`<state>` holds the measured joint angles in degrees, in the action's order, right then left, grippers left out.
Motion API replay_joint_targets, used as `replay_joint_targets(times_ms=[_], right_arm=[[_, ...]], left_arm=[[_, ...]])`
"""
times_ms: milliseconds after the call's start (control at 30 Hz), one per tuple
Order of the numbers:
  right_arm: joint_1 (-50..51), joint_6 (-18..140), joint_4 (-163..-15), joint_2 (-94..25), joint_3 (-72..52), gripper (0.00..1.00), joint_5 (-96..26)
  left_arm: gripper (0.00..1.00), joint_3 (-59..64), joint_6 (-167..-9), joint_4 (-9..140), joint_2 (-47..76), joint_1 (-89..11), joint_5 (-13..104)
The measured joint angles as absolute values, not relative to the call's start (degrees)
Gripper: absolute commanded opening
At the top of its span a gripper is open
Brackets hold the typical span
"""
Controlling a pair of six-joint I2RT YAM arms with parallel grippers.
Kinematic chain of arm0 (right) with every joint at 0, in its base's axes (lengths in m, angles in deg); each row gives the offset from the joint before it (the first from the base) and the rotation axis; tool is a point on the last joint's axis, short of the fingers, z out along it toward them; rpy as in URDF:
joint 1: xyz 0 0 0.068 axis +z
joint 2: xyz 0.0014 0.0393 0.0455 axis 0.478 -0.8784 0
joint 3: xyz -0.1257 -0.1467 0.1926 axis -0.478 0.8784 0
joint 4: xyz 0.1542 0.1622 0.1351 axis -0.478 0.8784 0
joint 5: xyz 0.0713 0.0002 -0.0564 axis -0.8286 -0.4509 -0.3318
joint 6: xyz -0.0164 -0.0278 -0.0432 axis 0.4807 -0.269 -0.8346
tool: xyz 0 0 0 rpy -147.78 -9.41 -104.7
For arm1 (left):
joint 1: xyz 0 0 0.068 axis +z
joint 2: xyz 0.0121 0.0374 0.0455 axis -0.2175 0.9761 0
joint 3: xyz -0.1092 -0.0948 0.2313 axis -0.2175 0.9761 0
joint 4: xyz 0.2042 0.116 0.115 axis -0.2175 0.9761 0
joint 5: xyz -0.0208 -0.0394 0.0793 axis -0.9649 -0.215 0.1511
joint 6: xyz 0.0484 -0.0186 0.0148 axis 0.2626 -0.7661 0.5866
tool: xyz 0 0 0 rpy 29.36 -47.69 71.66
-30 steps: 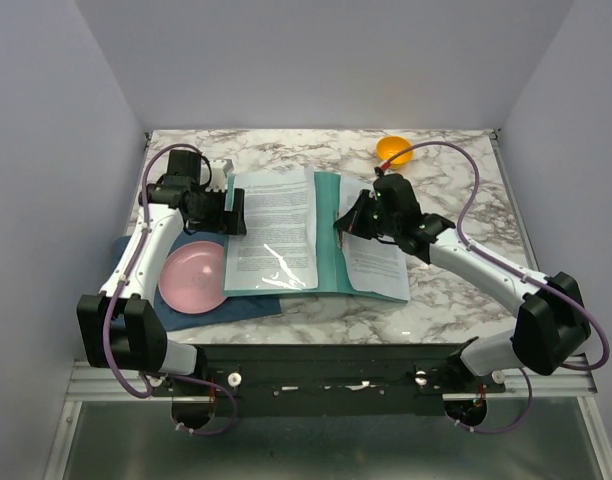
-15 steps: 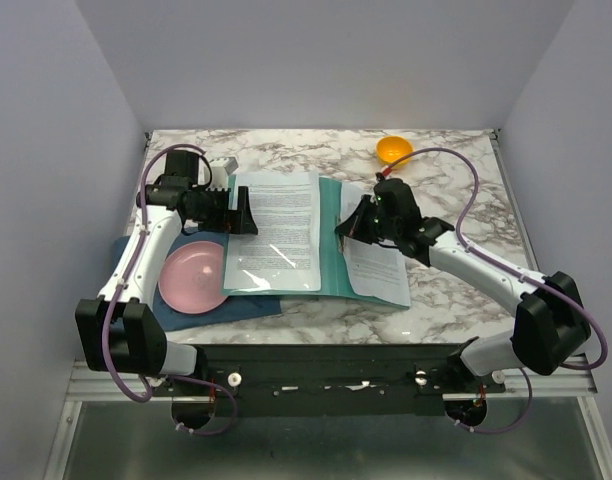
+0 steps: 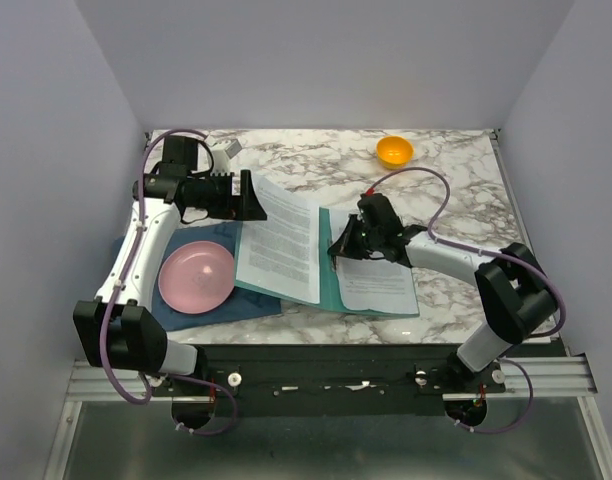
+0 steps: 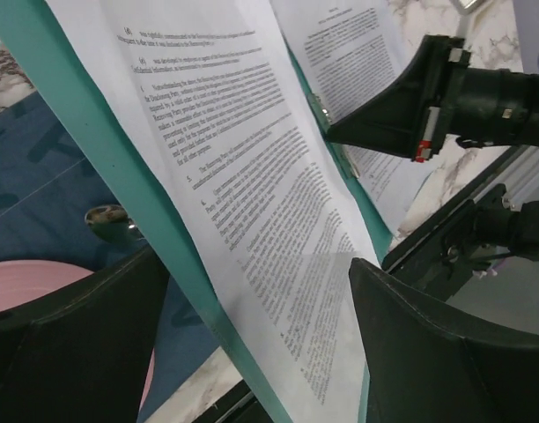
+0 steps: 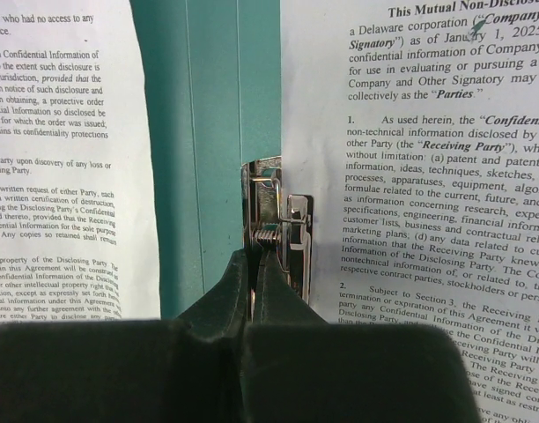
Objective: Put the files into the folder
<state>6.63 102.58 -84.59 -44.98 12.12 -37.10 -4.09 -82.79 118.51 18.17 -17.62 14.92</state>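
Whereas the left cover (image 4: 98, 154) of the teal folder (image 5: 225, 106) was raised less far off the table (image 3: 456, 190) a second ago, it now stands tilted up from its 9 o'clock edge, swinging toward the spine with a printed sheet (image 3: 281, 240) lying on its inner face. The left gripper (image 3: 254, 196), at about 10 o'clock of the folder, has risen with it; its jaws are spread wide, one finger on each side of the cover's edge, so the cover looks propped rather than clamped.

The right gripper (image 3: 338, 250) has drawn nearer along the spine and sits low at the folder's middle; its jaws are pressed together, tips against the near end of the metal clip (image 5: 276, 220); whether any wire is caught between them I cannot tell. A second sheet (image 3: 381, 285) lies flat on the right half, at 3 o'clock of the spine, its inner edge at the clip.

Both files therefore seem to be inside; the closing of the folder looks under way, not yet done; the risk is the lifted sheet sliding off as the tilt steepens.

The pink plate (image 3: 196, 277) on the blue placemat (image 3: 236, 306) sits at 8 o'clock; the orange bowl (image 3: 394, 150) sits at 1 o'clock, well apart.
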Motion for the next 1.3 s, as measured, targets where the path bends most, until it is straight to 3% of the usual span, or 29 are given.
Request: replay_joint_targets(times_ms=[233,367,467,567,800,1000,1300], right_arm=[[6.63,103.06,-89.68,-49.02,14.28,0.04,-39.26],[6.65,103.39,-92.85,-53.09,14.35,0.39,-41.41],[6.63,103.34,-94.36,-55.71,14.20,0.56,-43.46],[6.49,102.16,-95.08,-56.11,13.06,0.65,-46.30],[2.76,98.58,-93.83,-53.13,12.80,0.70,-52.88],[-5.77,94.32,-87.54,-40.78,13.48,0.74,-54.78],[-14.49,88.92,-68.56,-23.95,17.28,0.82,-40.14]], left_arm=[[0.84,-4.63,-84.21,117.55,25.47,-20.11,11.01],[0.84,-8.20,-84.74,117.79,31.94,-23.28,9.70],[0.83,-12.66,-85.22,118.01,35.24,-26.50,9.55],[0.83,-17.88,-86.09,117.99,36.97,-29.45,9.55],[0.82,-24.85,-88.01,117.35,37.95,-33.73,9.46],[0.83,-26.77,-88.85,117.42,39.42,-36.20,10.16],[0.81,-30.36,-90.14,116.92,41.21,-42.93,13.09]])
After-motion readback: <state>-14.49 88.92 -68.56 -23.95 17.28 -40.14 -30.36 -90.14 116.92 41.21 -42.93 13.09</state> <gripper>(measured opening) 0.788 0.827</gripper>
